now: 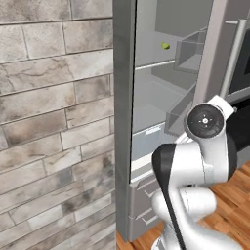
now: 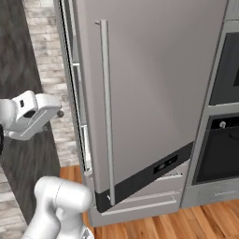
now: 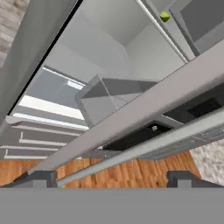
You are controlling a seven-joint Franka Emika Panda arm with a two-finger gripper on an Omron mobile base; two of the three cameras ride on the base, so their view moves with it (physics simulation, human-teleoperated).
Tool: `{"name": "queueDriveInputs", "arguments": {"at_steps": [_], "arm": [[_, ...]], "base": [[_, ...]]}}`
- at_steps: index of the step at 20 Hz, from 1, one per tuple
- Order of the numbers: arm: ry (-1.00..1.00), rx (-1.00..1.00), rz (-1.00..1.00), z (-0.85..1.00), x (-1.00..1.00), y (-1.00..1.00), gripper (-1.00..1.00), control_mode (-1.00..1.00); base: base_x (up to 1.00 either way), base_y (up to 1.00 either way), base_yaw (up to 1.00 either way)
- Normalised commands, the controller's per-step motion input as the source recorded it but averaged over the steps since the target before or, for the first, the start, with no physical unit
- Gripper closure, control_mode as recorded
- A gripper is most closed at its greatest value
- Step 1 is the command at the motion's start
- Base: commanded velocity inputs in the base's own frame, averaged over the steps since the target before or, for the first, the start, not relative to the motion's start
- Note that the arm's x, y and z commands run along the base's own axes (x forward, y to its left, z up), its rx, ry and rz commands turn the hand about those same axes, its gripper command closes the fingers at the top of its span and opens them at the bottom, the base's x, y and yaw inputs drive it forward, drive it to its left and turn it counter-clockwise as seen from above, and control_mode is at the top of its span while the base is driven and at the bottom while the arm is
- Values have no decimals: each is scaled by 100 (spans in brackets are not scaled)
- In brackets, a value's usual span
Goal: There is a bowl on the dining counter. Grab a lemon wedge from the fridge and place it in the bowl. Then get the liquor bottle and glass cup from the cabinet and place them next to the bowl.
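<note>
The fridge [image 1: 156, 93] stands open, its door [image 2: 154, 93] swung out to the right. A small yellow-green lemon wedge [image 1: 166, 45] lies on an upper shelf deep inside; in the hand view the lemon wedge [image 3: 164, 16] sits at the top right. My gripper [image 3: 111, 179] is open with nothing between its fingertips [image 3: 37, 177]. It hangs in front of the fridge opening, low and well short of the wedge, looking down past the door's edge [image 3: 144, 109]. The bowl, liquor bottle, glass cup and cabinet are out of view.
A stone brick wall [image 1: 49, 122] flanks the fridge on the left. Door bins [image 1: 193, 49] jut from the open door's inner side, and its long handle [image 2: 106, 107] faces outward. An oven stack [image 2: 224, 140] stands to the right. Freezer drawers [image 1: 141, 205] sit above the wooden floor [image 1: 229, 205].
</note>
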Motion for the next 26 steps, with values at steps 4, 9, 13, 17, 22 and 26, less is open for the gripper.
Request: {"name": "queueDriveInputs", "arguments": {"at_steps": [4, 9, 13, 17, 22, 26], "arm": [[-6, -21, 11, 4, 27, 24, -100, -100], [2, -18, 1, 16, 43, 15, -100, -100], [8, -3, 0, 1, 62, 0, -100, -100], [14, 0, -1, 0, 64, 0, -100, -100], [17, 0, 0, 0, 78, -10, -100, -100], [9, 0, 0, -1, 56, -23, -100, -100]], "base": [[0, 0, 0], [0, 0, 0], [0, 0, 0], [0, 0, 0], [0, 0, 0], [0, 0, 0]]}}
